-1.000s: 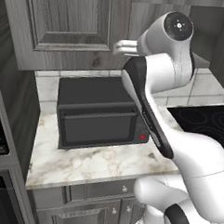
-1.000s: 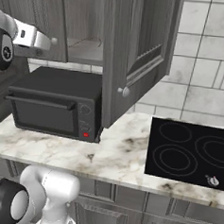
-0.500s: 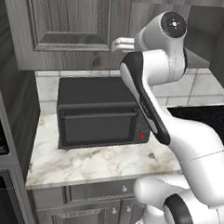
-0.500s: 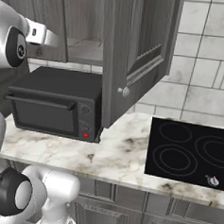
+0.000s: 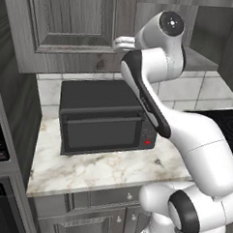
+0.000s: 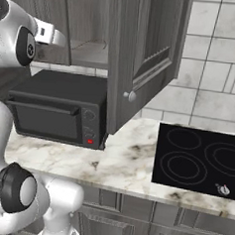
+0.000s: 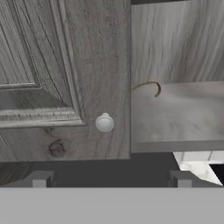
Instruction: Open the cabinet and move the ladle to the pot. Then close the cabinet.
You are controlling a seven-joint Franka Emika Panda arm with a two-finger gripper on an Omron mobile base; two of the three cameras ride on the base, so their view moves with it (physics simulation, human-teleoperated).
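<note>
The cabinet's left door (image 7: 65,78) is shut, and its round silver knob (image 7: 104,123) sits just above my gripper (image 7: 110,179). The gripper is open, its two grey fingertips far apart with nothing between them. The cabinet's right door (image 6: 143,56) stands swung open toward the room, baring the shelf (image 7: 179,113). On that shelf lies a thin curved brown piece (image 7: 151,85), seemingly an end of the ladle; the left door's edge hides the rest. In the left base view the gripper (image 5: 118,41) is raised to the cabinet's lower edge. The pot is out of view.
A black microwave (image 5: 104,118) stands on the marble counter (image 5: 106,168) under the cabinet. A black stovetop (image 6: 201,160) lies to the right. The open door (image 6: 129,96) juts out over the counter between microwave and stove. Grey drawer fronts (image 6: 132,215) run below.
The arm has swung round and its hand has edged slightly left along the cabinet's lower edge. Doors and microwave stand as before.
</note>
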